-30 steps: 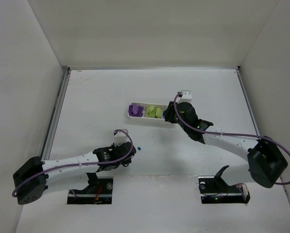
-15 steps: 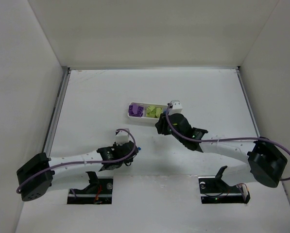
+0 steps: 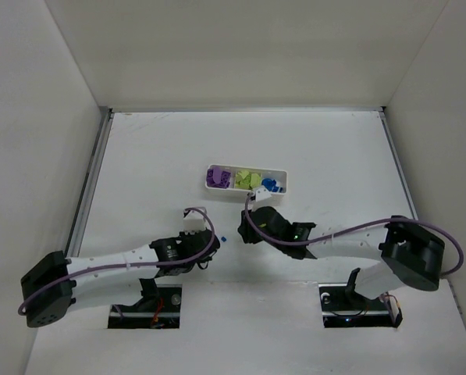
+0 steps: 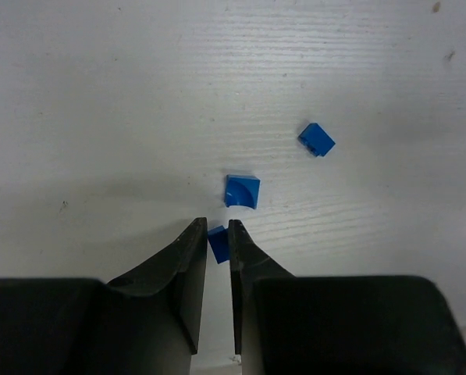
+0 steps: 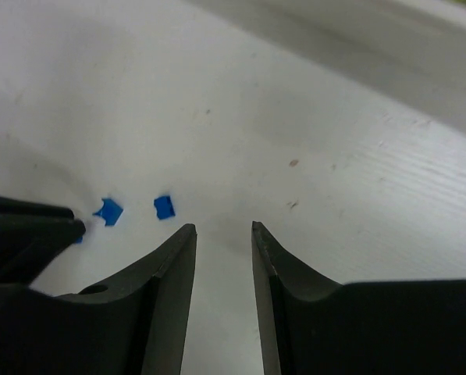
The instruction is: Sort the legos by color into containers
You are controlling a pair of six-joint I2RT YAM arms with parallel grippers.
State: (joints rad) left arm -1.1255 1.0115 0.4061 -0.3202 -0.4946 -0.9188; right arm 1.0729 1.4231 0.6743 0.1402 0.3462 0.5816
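Note:
Three tiny blue legos lie on the white table. In the left wrist view my left gripper (image 4: 217, 226) is shut on one blue piece (image 4: 217, 244); two more lie just beyond, one (image 4: 242, 191) close and one (image 4: 317, 140) to the right. In the top view my left gripper (image 3: 212, 243) sits beside a blue speck (image 3: 225, 237). My right gripper (image 3: 246, 235) is open and empty just right of it. The right wrist view (image 5: 223, 226) shows two blue pieces (image 5: 164, 207) left of its jaws. The white tray (image 3: 283, 173) holds purple (image 3: 218, 177), yellow-green (image 3: 249, 180) and blue (image 3: 271, 186) legos.
The two grippers face each other a few centimetres apart near the table's middle front. A left gripper finger (image 5: 30, 223) shows at the left edge of the right wrist view. White walls enclose the table at left, back and right.
My right arm has swung from over the tray's right end down and left to the loose blue pieces, uncovering the blue compartment. My left gripper has shifted slightly around the blue pieces.

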